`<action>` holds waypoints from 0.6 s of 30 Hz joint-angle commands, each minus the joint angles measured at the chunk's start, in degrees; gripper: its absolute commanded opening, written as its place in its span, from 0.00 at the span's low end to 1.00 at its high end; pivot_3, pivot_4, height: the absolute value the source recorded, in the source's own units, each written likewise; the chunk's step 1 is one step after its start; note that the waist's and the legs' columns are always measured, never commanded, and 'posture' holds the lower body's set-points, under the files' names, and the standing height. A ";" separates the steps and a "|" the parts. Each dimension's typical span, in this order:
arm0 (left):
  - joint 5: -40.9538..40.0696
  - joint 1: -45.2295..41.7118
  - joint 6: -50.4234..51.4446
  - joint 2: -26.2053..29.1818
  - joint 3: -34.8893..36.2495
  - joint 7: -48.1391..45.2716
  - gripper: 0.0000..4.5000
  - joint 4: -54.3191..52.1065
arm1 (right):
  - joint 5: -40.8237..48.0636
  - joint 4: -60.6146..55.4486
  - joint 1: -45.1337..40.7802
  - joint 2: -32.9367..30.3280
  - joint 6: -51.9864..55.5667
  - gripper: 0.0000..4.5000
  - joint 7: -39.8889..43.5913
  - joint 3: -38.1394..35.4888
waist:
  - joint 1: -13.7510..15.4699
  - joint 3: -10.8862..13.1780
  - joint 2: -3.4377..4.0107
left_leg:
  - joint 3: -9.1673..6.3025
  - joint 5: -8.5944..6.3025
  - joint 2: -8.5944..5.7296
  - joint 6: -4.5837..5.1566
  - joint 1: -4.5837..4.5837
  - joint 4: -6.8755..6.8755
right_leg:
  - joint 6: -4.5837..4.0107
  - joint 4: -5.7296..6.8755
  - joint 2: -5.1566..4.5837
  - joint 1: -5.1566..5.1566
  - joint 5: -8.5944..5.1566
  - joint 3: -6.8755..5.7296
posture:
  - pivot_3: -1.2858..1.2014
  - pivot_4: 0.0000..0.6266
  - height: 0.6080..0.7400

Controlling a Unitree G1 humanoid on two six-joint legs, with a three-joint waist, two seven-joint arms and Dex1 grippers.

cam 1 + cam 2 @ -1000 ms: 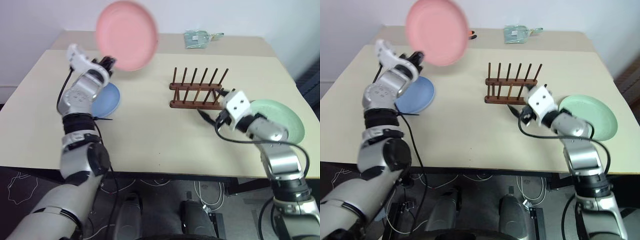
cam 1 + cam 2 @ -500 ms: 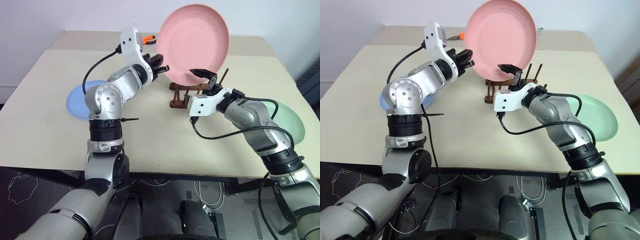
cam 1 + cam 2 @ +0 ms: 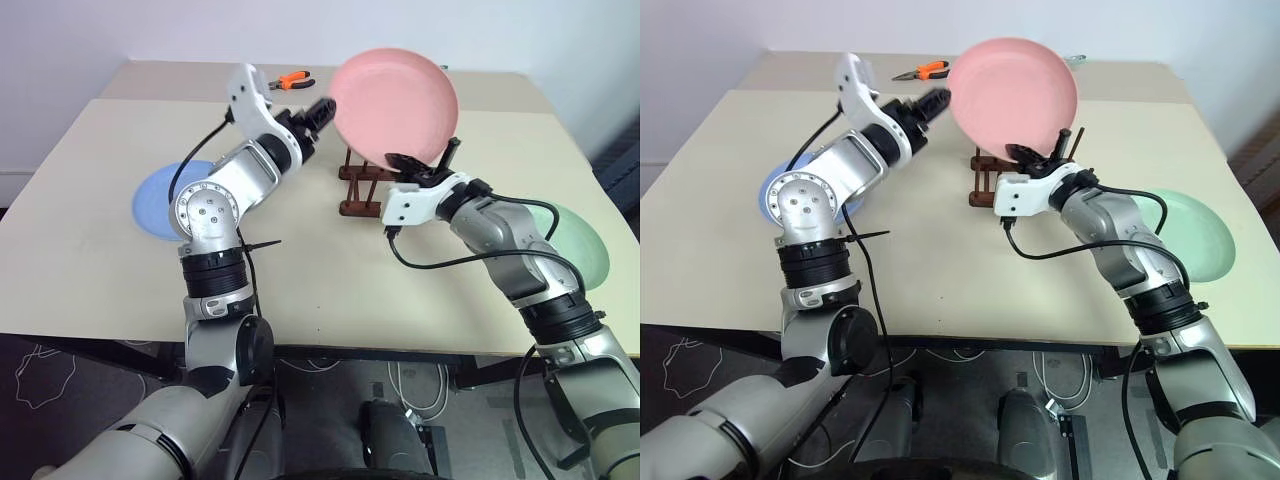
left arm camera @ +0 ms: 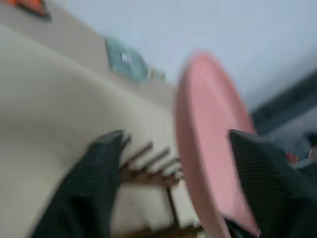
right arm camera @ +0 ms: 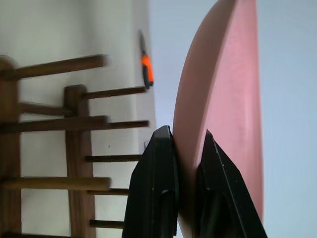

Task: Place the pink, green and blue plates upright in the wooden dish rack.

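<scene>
The pink plate [image 3: 395, 100] stands almost upright in the air above the wooden dish rack [image 3: 358, 207]. My right gripper [image 3: 412, 166] is shut on its lower rim; in the right wrist view both fingers [image 5: 158, 183] pinch the pink plate [image 5: 223, 94]. My left gripper [image 3: 318, 112] is open at the plate's left edge. In the left wrist view its fingers [image 4: 104, 163] stand wide apart on either side of the rim [image 4: 208, 148]. The blue plate [image 3: 155, 200] lies flat on the table, partly behind my left arm. At the right lies the green plate [image 3: 578, 240].
Orange pliers [image 3: 291, 79] lie at the back of the table [image 3: 300, 280]. A pale green packet [image 4: 124, 58] lies behind the rack. The rack's pegs [image 5: 74, 148] stand just beside my right gripper. The table's right edge runs close to the green plate.
My left arm brought the pink plate from the left over the rack. My right gripper rose and shut on its lower rim. My left gripper has opened and let go.
</scene>
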 commanded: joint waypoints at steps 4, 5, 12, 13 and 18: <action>17.86 10.15 -17.09 17.87 -21.29 -24.54 0.91 -2.69 | 46.95 -13.13 -1.58 8.57 25.82 0.00 9.82 -24.16 | -0.61 -0.08 0.18 | 0.04 0.00 0.03 0.00 0.12 -0.09 | -0.01 0.08 0.01 0.06 0.01 0.01 | 0.52 0.24 1.00; 18.83 12.55 -19.28 19.59 -24.42 -29.31 0.91 -3.48 | 53.97 -14.18 -2.21 9.46 31.67 0.00 9.45 -27.82 | -0.53 -0.08 0.19 | 0.04 0.00 0.04 0.00 0.12 -0.09 | -0.01 0.13 0.01 0.08 0.01 -0.01 | 0.52 0.24 1.00; 19.57 23.49 -26.20 24.70 -35.98 -53.21 0.91 -9.18 | 71.80 -10.77 -4.59 7.79 49.12 0.00 6.68 -36.55 | -0.12 -0.05 0.22 | 0.05 -0.17 0.06 0.29 -0.04 -0.02 | -0.14 0.07 0.01 -0.04 0.02 -0.02 | 0.52 0.24 1.00; 20.12 23.51 -26.64 24.46 -36.34 -53.47 0.91 -8.91 | 71.30 -10.07 -4.61 7.35 49.26 0.00 6.64 -35.97 | -0.15 -0.05 0.24 | 0.06 -0.17 0.07 0.29 -0.03 -0.02 | -0.19 0.08 0.01 -0.06 -0.01 -0.02 | 0.52 0.24 1.00; 20.13 24.37 -26.31 23.55 -37.31 -55.72 0.91 -10.62 | 68.59 -6.31 -4.46 6.28 47.06 0.00 7.02 -34.31 | -0.57 -0.06 0.29 | 0.05 -0.17 0.06 0.31 -0.02 -0.01 | -0.19 0.09 0.01 -0.08 -0.02 0.00 | 0.52 0.24 1.00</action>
